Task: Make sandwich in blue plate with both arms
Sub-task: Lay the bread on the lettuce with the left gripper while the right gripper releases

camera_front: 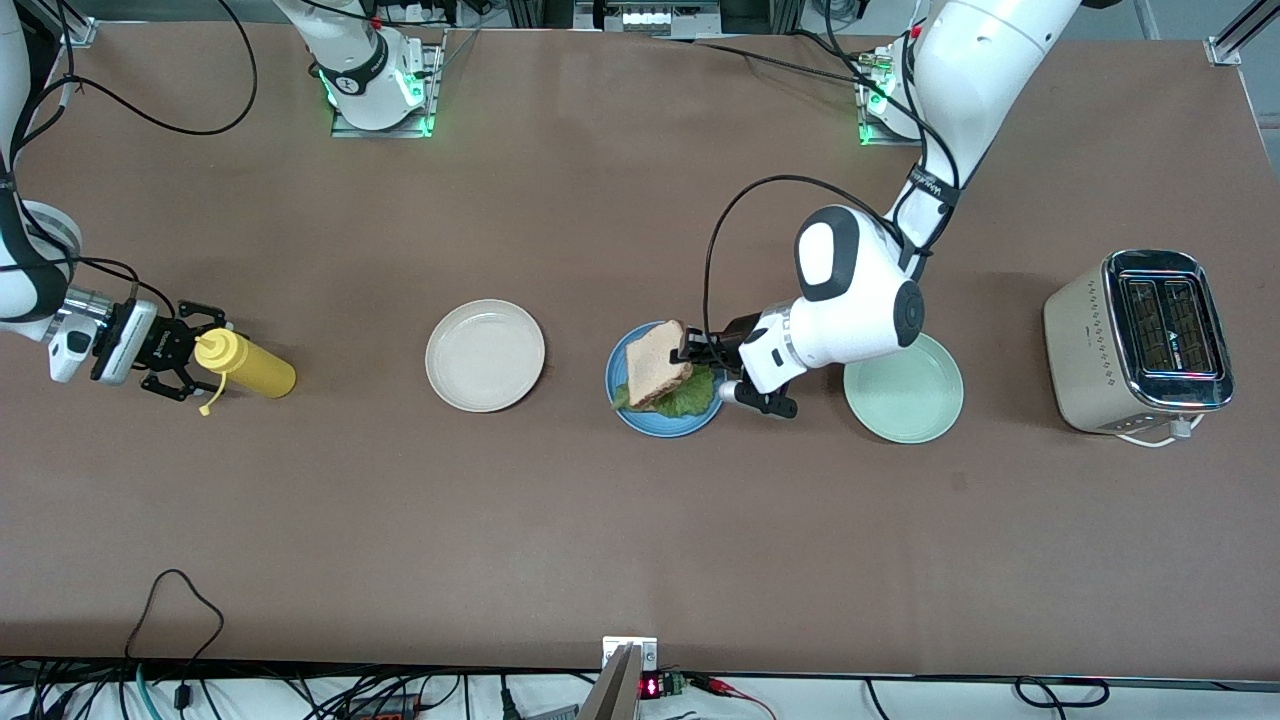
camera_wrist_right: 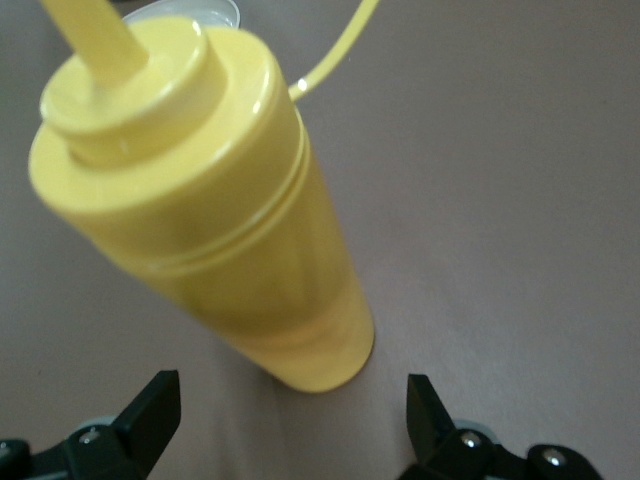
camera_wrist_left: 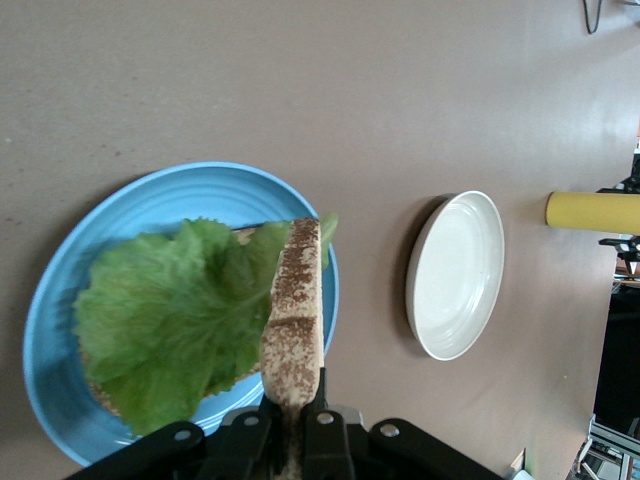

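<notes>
Front view: blue plate [camera_front: 640, 425] noted nearest the front camera among the tableware, about mid-table, carrying a lower toast slice mostly hidden under a ruffled lettuce leaf [camera_front: 688, 394]. Upper toast slice [camera_front: 657, 363] seen tilted above the leaf, pinched at one edge by the left gripper [camera_front: 690, 349], fingers clamped on the bread. Mint-green plate [camera_front: 903, 388] just beside the blue plate toward the left arm's end; cream-white plate [camera_front: 485, 355] toward the right arm's end, apart from the blue one. Toaster [camera_front: 1140, 341] standing near the left arm's end of the table (two slots on top). Yellow squeeze bottle [camera_front: 246, 364] standing near the right arm's end. Right gripper [camera_front: 182, 352] beside the bottle's cap, fingers spread wide, nothing held.

Left wrist view: left gripper [camera_wrist_left: 295, 420] closed on the toast slice [camera_wrist_left: 294, 330], held edge-on above the lettuce leaf [camera_wrist_left: 165, 320]. Leaf covering most of the lower slice on the blue plate [camera_wrist_left: 200, 190]. Cream-white plate [camera_wrist_left: 455, 275] on bare table, well apart; yellow squeeze bottle [camera_wrist_left: 592, 212] partly in frame.

Right wrist view: yellow squeeze bottle [camera_wrist_right: 200, 200] filling the frame, cap and nozzle uppermost, tether strap trailing off. Right gripper [camera_wrist_right: 290, 420] with fingertips [camera_wrist_right: 155, 405] wide apart, bottle's base between them but untouched (clear gap each side).
</notes>
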Robot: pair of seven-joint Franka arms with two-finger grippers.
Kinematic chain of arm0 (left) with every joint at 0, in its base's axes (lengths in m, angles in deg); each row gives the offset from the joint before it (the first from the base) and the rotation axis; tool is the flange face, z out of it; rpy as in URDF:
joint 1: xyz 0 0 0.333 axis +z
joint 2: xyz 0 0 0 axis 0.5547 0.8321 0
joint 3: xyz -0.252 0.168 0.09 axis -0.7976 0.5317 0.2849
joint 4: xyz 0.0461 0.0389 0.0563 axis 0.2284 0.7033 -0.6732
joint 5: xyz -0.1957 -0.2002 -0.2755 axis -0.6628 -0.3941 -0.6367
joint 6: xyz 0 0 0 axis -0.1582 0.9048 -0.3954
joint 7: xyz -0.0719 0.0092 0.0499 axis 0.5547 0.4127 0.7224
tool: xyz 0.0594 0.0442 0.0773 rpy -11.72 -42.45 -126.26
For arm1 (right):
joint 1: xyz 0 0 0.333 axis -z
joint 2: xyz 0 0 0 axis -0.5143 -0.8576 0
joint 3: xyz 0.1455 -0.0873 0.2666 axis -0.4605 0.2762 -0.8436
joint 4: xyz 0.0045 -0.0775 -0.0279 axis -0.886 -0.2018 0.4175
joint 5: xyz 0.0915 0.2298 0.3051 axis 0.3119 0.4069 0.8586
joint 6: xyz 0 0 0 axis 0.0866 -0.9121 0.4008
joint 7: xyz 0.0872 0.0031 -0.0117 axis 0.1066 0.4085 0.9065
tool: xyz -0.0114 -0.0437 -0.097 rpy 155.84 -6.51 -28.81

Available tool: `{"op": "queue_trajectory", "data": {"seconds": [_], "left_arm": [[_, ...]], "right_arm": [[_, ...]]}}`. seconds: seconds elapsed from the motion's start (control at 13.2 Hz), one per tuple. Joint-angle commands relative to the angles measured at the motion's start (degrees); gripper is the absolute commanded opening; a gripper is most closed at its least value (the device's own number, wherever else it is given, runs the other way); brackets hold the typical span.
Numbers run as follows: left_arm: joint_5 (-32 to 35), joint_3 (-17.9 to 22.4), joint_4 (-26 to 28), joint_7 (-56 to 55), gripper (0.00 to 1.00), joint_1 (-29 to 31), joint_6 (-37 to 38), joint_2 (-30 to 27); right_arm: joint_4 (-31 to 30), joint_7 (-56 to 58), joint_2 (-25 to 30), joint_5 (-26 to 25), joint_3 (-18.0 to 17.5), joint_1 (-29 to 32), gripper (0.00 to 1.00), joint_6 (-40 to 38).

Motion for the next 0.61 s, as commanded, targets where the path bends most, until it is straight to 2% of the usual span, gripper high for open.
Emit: {"op": "queue_trajectory", "data": {"seconds": [0.0,0.08,0.15,0.3,0.38,0.53], "left_arm": [[-3.1,0.3,-0.4,0.8,0.02,-0.2,-0.4,1.0],[-3.1,0.3,-0.5,0.9,0.03,-0.1,-0.4,1.7],[-3.1,0.3,-0.9,0.9,0.08,0.0,-0.4,2.4],[-3.1,0.3,-2.1,2.5,0.36,1.3,-0.4,4.9],[-3.1,0.4,-2.7,3.6,0.6,1.4,-0.5,6.2],[-3.3,0.4,-3.0,5.1,1.0,2.4,-0.5,7.5]], "right_arm": [[0.9,0.0,3.0,-1.7,2.0,0.4,1.0,-2.3],[1.6,-0.2,3.8,-1.7,2.8,0.4,1.0,-2.7],[2.5,-1.1,5.0,-1.9,3.5,0.4,1.0,-3.1],[5.4,-7.7,7.0,-5.6,4.4,0.2,1.0,-5.7],[7.2,-11.4,8.0,-7.9,4.4,0.0,1.0,-7.0],[10.4,-20.1,10.7,-12.2,4.4,-1.0,1.0,-9.0]]}}
